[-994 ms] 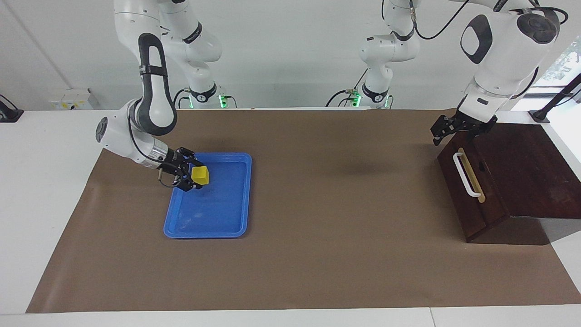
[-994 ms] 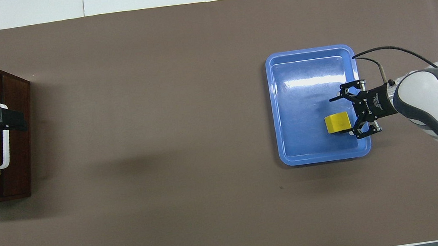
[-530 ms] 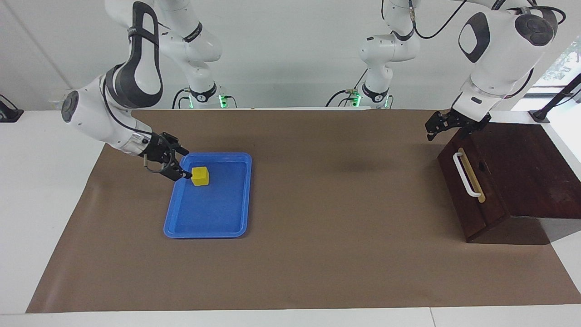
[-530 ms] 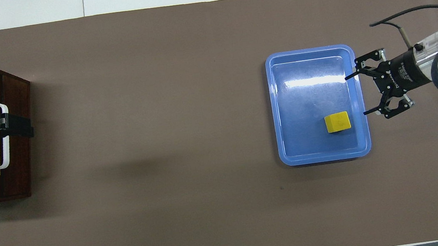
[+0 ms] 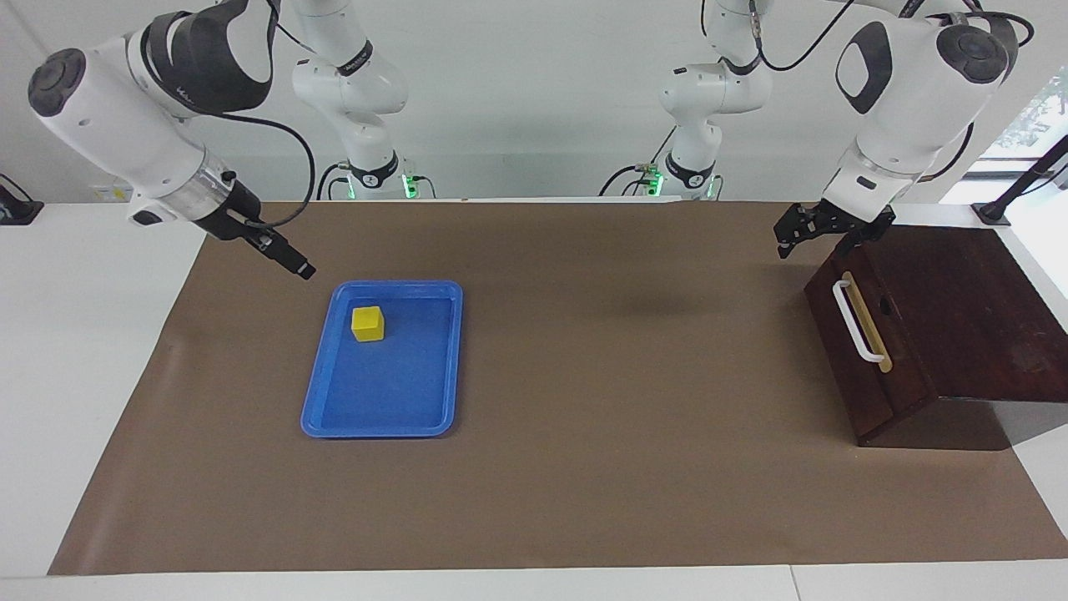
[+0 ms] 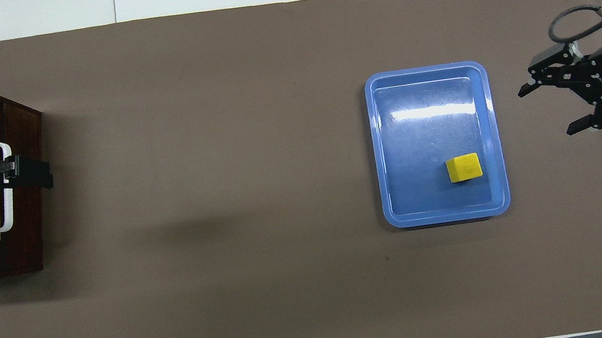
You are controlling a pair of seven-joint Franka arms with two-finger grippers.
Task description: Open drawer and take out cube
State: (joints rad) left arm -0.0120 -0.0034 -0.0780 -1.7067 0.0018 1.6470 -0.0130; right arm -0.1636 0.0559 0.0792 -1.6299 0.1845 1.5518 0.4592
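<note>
Cube (image 5: pixel 367 323) in blue tray (image 5: pixel 434 367), well apart from right hand (image 6: pixel 552 108) (fingers spread, empty)

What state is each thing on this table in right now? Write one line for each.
Drawer: shut, handle untouched.
Cube: lying loose in the tray, at the end nearer the robots, nothing holding it.
Tray: flat on the brown mat, holding only the cube.
Left tool: open, empty, raised over the drawer's front top edge.
Right tool: open, empty, raised over the mat beside the tray.
</note>
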